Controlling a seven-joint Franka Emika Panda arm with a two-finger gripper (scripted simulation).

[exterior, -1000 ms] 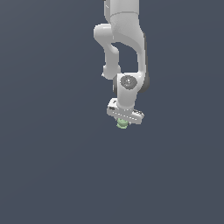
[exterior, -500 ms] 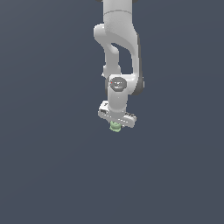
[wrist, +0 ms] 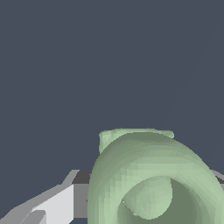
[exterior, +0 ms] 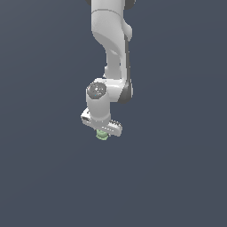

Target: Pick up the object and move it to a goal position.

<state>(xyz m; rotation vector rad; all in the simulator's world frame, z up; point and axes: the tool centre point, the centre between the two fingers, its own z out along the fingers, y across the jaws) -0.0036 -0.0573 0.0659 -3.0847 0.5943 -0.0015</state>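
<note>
Arm hanging over a plain dark grey field, green lump at its tip.
The white gripper (exterior: 103, 133) points down, clamped on the pale green object (exterior: 102, 135), which pokes out just beneath it; in the wrist view the object (wrist: 148, 179) fills the foreground, rounded and ring-like, one grey-white finger (wrist: 57, 203) touching its side.

A plain, even dark slate-blue backdrop (exterior: 40, 177) fills both views, flatly lit, without visible furniture
</note>
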